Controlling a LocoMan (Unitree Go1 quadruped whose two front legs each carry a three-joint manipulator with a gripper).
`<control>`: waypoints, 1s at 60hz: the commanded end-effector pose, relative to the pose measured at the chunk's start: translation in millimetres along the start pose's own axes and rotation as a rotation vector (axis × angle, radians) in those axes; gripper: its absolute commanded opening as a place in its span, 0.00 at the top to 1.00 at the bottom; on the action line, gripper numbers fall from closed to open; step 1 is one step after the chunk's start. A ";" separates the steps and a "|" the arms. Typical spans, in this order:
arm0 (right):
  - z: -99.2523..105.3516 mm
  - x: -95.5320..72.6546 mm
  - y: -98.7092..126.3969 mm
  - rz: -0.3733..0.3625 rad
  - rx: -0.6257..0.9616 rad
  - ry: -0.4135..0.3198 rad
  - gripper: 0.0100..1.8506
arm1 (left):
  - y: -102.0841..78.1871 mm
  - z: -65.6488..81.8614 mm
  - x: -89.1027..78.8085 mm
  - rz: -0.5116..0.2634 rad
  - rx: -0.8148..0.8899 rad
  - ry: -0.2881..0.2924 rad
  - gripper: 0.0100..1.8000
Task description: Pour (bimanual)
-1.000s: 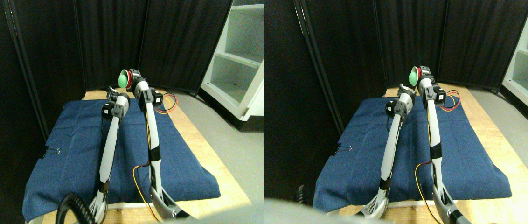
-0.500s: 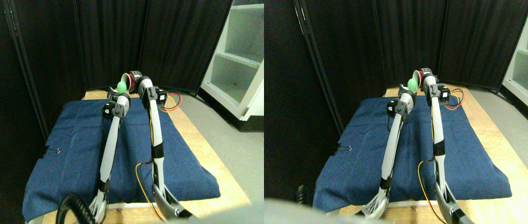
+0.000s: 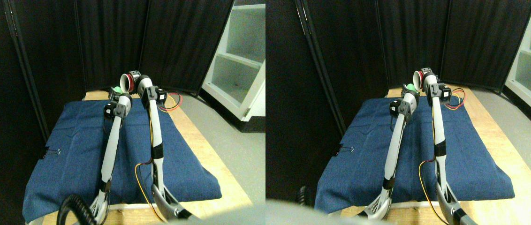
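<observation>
In the stereo pair view, we see our two manipulators reaching up and forward over the blue cloth (image 3: 120,154) that covers the wooden worktop (image 3: 209,154); the right hand (image 3: 135,78) carries a red cup (image 3: 127,81) tipped on its side, its white mouth facing toward our left, and we judge the hand to be grasping the cup, though the jaws are too small to read with certainty. Just below and to the left, the left hand (image 3: 114,93) holds up what looks like a receiving cup, mostly hidden behind the wrist, so we cannot tell how its jaws stand. A green ball (image 3: 117,89) shows as a small patch right at the left hand, below the red cup's mouth. A second ago that green shape filled the mouth of the red cup; half a second ago it hung between cup and left hand; now the red cup's mouth looks empty and white. We take this to mean the pour has essentially gone through, the ball having passed from the right side to the left. What remains, in our judgement, is to right the red cup and keep the left hand steady so the ball does not bounce out
</observation>
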 end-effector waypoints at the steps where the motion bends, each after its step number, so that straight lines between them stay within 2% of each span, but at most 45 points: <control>1: 5.8 0.8 -6.1 -0.070 0.074 -0.040 0.83 | -8.1 2.0 -3.0 -0.043 -0.017 -0.014 0.82; 8: 4.4 -0.8 -10.9 -0.125 0.139 -0.061 0.83 | -8.0 3.4 -4.7 -0.044 -0.001 -0.018 0.82; 11: 4.3 -1.8 -12.1 -0.174 0.161 -0.060 0.83 | -8.0 4.6 -5.7 -0.046 0.007 -0.017 0.82; 22: 4.2 -2.8 -18.3 -0.196 0.166 -0.067 0.83 | -7.3 8.4 -8.5 -0.051 0.011 -0.016 0.82; 26: 2.6 -4.9 -19.1 -0.238 0.215 -0.085 0.83 | -6.7 9.8 -9.6 -0.056 0.008 -0.016 0.82; 31: -0.8 -6.0 -20.4 -0.305 0.356 -0.110 0.83 | -5.5 11.9 -10.4 -0.063 0.012 -0.017 0.82; 36: -1.7 -3.4 -24.7 -0.290 0.451 -0.129 0.83 | -3.8 15.2 -9.9 -0.069 0.008 -0.018 0.82; 43: -3.7 -1.6 -29.3 -0.320 0.573 -0.187 0.83 | -1.7 19.3 -10.4 -0.077 0.002 -0.031 0.82; 46: -4.6 -0.7 -31.5 -0.305 0.645 -0.200 0.83 | -0.8 21.2 -10.3 -0.081 0.001 -0.026 0.82; 47: -5.7 -1.1 -32.2 -0.305 0.717 -0.203 0.83 | -0.2 22.5 -10.3 -0.081 -0.007 -0.031 0.82; 53: -7.7 -2.6 -32.3 -0.320 0.770 -0.213 0.83 | 1.4 25.1 -9.9 -0.091 -0.006 -0.025 0.82; 54: -8.6 -3.7 -32.3 -0.342 0.823 -0.225 0.83 | 2.3 26.5 -9.9 -0.093 -0.013 -0.022 0.82; 60: -10.6 -5.6 -33.2 -0.335 0.892 -0.245 0.83 | 4.1 29.7 -10.2 -0.104 -0.019 -0.018 0.82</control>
